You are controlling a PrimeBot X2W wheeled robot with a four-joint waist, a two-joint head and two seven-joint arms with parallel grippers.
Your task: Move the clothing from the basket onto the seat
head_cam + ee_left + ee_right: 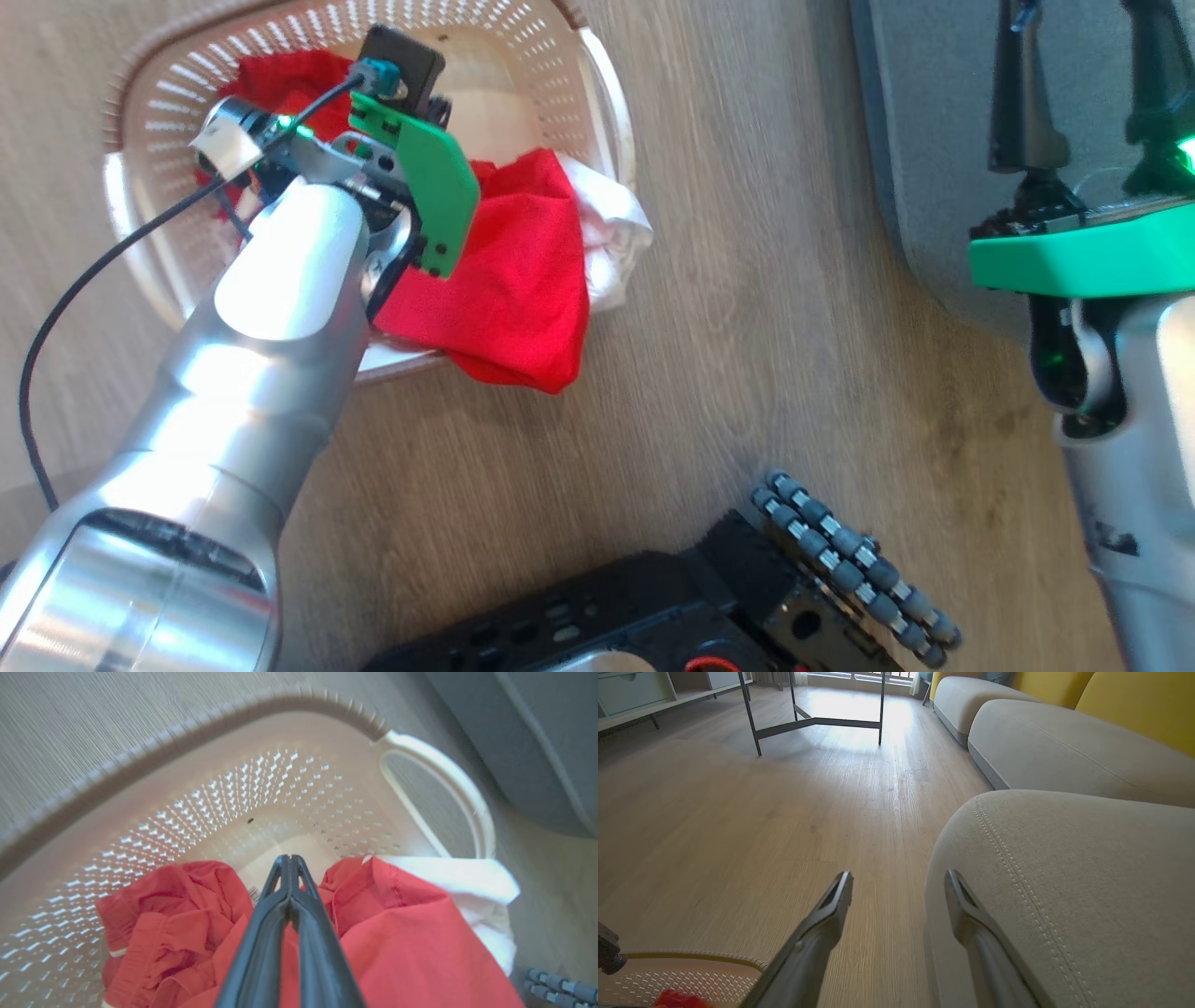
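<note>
Left gripper (290, 859) closed over the red garment (402, 938) in the basket (280, 784); right gripper (898, 877) open beside the seat (1064, 858).

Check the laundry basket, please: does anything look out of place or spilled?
Yes. The red garment and the white garment hang over the rim of the laundry basket, on the side facing the grey seat. The red one seems to hang above the wooden floor.
</note>
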